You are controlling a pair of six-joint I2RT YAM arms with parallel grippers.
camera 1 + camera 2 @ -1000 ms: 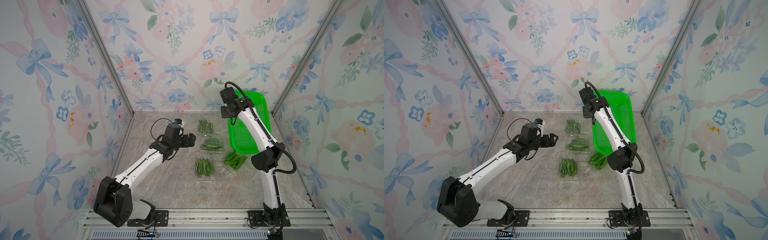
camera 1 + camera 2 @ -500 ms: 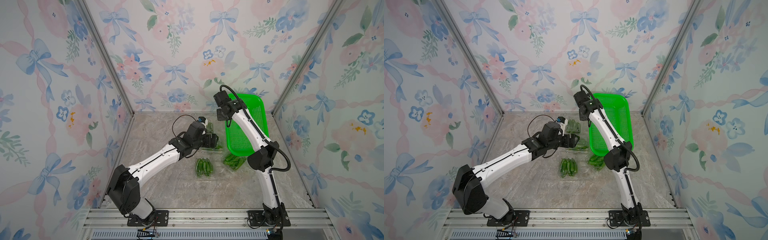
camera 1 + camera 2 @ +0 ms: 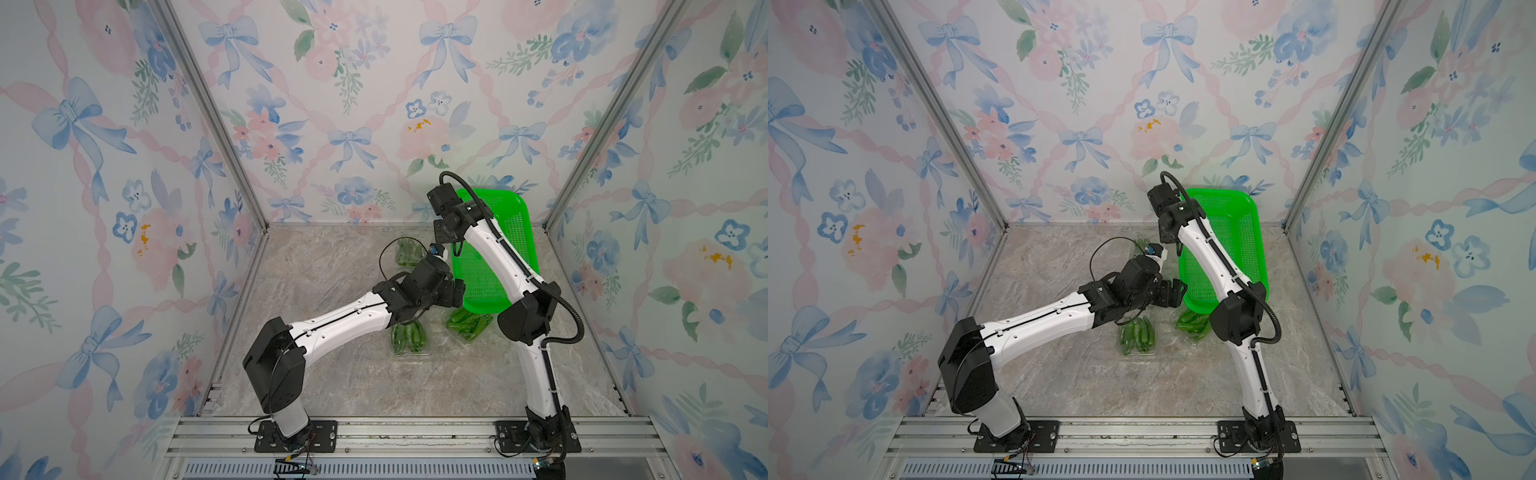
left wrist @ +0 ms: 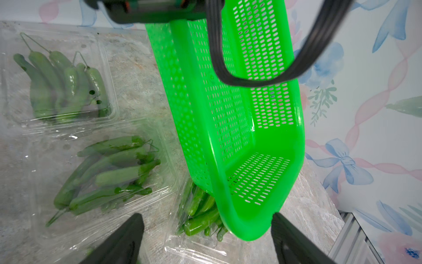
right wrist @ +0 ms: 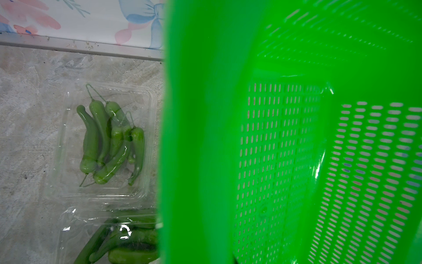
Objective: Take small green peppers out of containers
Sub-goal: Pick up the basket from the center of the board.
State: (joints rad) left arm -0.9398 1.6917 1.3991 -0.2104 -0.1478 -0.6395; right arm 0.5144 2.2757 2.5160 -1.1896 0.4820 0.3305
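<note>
Prep step, I reckon: my right fingers (image 3: 445, 237) clamped on basket (image 4: 228, 114) rim, tilting it. My left fingers (image 4: 123, 242) spread, basket's low corner between them. All peppers (image 4: 118, 173) in closed containers (image 4: 107, 68) beside left fingers. Next: steady basket, open one.

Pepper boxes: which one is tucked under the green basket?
The box with peppers peeking from beneath the green basket's low corner; the others lie beside the basket.
</note>
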